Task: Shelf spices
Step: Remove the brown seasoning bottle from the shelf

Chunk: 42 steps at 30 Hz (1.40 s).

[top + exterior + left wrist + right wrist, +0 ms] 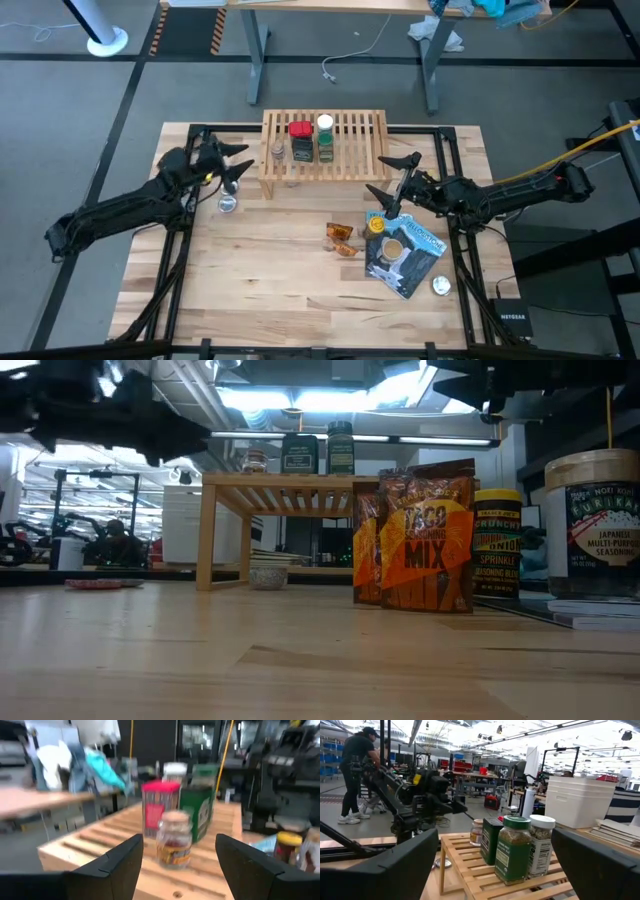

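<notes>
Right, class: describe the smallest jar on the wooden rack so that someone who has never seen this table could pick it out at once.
Find the light-wood slatted shelf at the far edge of the table. Five containers stand on it in a cluster; look to the end of that cluster nearest the left gripper. There sits the small clear jar, shorter than the others, with a tan cap, standing apart from the red-capped tin beside it.
</notes>
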Available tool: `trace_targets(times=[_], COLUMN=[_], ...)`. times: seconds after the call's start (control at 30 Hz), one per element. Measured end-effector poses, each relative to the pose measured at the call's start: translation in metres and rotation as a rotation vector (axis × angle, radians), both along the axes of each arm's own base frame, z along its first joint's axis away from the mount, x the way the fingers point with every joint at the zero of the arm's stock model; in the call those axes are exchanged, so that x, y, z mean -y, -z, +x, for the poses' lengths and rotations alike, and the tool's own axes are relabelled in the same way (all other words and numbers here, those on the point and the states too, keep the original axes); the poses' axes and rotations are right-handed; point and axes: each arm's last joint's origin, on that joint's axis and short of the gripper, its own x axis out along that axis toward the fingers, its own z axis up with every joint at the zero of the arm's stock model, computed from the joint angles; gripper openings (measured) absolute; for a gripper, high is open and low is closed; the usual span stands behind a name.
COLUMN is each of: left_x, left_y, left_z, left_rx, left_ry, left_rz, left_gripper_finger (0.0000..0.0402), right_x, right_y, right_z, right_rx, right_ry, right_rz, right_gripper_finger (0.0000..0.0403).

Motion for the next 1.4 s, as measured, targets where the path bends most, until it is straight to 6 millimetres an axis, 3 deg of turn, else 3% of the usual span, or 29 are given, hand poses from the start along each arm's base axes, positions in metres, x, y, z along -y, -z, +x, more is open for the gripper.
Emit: trace_targets(times=[0.2,0.4,0.7,1.4], left_x=[-0.02,-0.028,-0.033,-0.034], left_y=[0.002,-0.005,-0.011,-0.012], left_z=[0.017,0.026,0.027,0.025], left_rx=[-0.128,-0.153,-0.139,-0.113], left_ry=[0.027,0.037,0.02,-0.005], left_rz=[-0.03,-0.002,-0.004,-0.045], left_gripper_finger=[0.0241,0.0241,0.0241,0.0241], right_x=[0.0,0.0,0.0,0.0], right_y=[0.003,0.01,0.018,0.02], right_z=[0.001,0.001,0.002,0.002], right_rx=[-0.032,-0.103,-0.196,-0.208], right_ry=[0.0,0.0,0.0,-0.001], right_rz=[-0.004,-0.012,-0.022,-0.023], right_gripper_finger=[0.0392,0.0392,0.0392,0.0392])
